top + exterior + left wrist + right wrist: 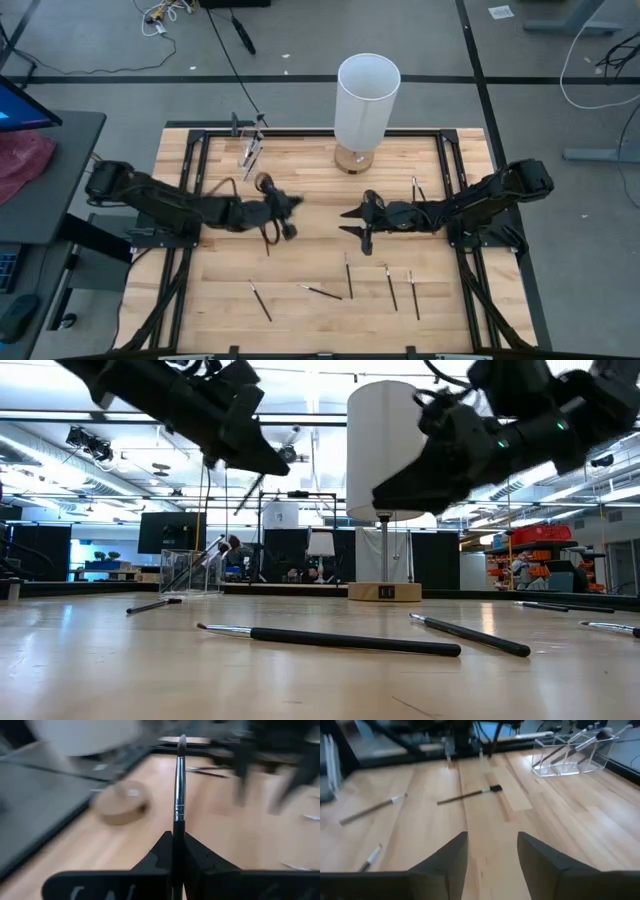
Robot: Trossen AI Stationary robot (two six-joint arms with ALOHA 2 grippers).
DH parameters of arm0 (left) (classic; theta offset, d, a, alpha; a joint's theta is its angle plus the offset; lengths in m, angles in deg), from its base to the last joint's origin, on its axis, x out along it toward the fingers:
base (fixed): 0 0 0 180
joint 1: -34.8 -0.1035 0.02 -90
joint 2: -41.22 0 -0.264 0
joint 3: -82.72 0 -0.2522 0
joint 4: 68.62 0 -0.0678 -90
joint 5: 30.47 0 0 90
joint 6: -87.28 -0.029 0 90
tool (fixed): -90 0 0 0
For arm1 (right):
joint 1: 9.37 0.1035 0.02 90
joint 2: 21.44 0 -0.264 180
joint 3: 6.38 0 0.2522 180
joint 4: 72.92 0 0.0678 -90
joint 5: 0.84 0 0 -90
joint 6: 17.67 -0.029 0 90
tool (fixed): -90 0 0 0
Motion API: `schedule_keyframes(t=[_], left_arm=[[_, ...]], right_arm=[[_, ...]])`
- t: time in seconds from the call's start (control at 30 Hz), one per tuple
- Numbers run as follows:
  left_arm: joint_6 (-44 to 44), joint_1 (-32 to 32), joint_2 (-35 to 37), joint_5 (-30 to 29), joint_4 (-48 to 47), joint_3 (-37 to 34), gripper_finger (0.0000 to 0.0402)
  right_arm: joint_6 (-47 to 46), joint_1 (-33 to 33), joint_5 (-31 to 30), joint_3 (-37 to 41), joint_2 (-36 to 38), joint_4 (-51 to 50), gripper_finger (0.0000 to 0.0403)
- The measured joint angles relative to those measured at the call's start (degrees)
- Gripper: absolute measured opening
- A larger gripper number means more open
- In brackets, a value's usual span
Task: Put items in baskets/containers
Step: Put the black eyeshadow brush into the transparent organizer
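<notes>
I see the left gripper (283,215) left of centre in the high view, jaws clamped on one brush (178,795) that stands straight out between them. The right gripper (357,222) sits just right of centre, jaws apart with nothing between them. The clear container (251,147) stands at the upper left of the tabletop (320,300), brushes already leaning inside. More loose brushes (348,277) lie along the lower centre. A white lamp (366,100) stands at upper centre.

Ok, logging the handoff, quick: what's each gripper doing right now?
Left gripper: closed on a brush.
Right gripper: open, holding nothing.
</notes>
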Motion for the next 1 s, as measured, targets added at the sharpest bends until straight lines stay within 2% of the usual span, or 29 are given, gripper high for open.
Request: schedule_keyframes(t=[0.17,0.4,0.57,0.73,1.0], left_arm=[[1.4,-7.8,7.3,-0.8,-7.8,0.0,0.0014],[1.0,-21.8,12.6,5.3,-12.3,-0.5,0.0014],[1.1,-29.8,14.9,12.7,-6.5,-7.2,0.0014],[0.8,-35.7,16.6,13.8,2.2,-15.2,0.0014],[-1.0,-42.1,17.1,18.3,11.1,-23.6,0.0014]], right_arm=[[-2.0,0.0,0.0,3.8,0.0,7.1,0.0176],[-1.4,0.1,0.5,3.8,0.0,9.5,0.0176],[-1.1,0.7,0.6,3.8,0.0,9.7,0.0176],[-1.1,1.8,0.7,3.8,0.0,9.7,0.0176],[-1.0,1.8,0.6,3.7,0.0,10.4,0.0176]])
